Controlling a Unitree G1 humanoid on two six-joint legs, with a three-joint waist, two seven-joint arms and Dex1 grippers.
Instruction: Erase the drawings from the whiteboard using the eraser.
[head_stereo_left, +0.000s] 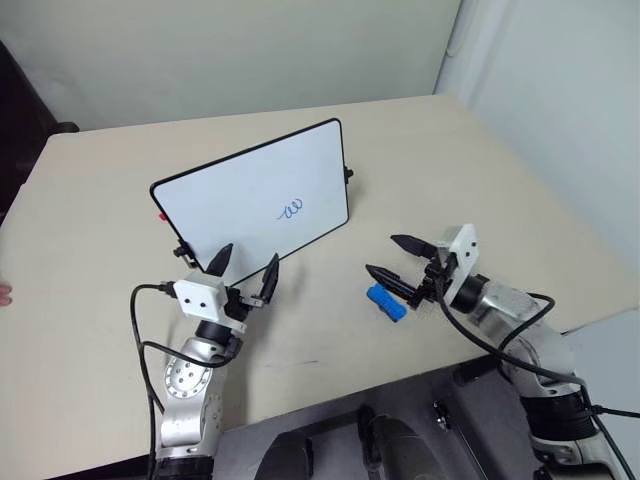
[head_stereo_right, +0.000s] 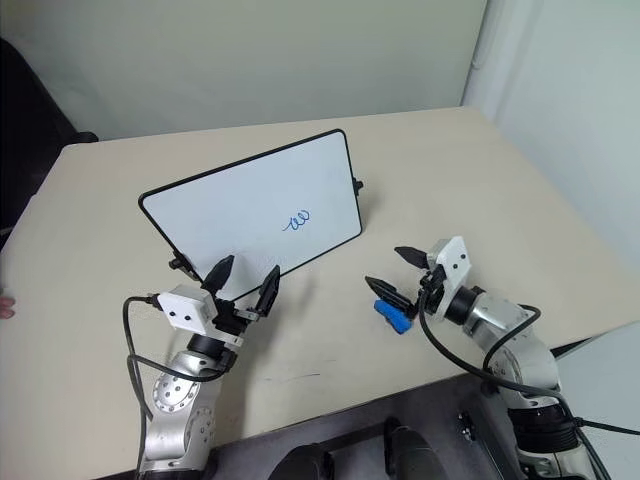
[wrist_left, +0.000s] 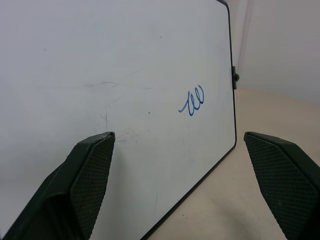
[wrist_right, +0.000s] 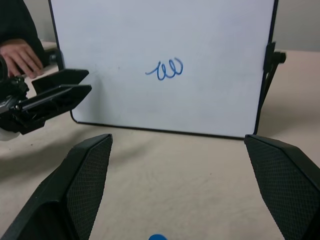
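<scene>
The whiteboard (head_stereo_left: 240, 195) stands tilted on the table, black-framed, with small clip feet. The drawings (head_stereo_left: 291, 208), a small blue looped squiggle, sit right of the board's middle, also seen in the wrist views (wrist_left: 192, 100) (wrist_right: 166, 69). My left gripper (head_stereo_left: 245, 271) is open just in front of the board's lower left edge, empty. The eraser (head_stereo_left: 385, 302), a small bright blue block, lies on the table right of the board. My right gripper (head_stereo_left: 397, 256) is open just above the eraser, nothing held between its fingers (wrist_right: 85, 175).
The beige table (head_stereo_left: 100, 230) spreads widely around the board; its front edge runs close behind both arms. A person's hand (wrist_right: 20, 55) rests at the table's far left edge. Black cables trail from both wrists.
</scene>
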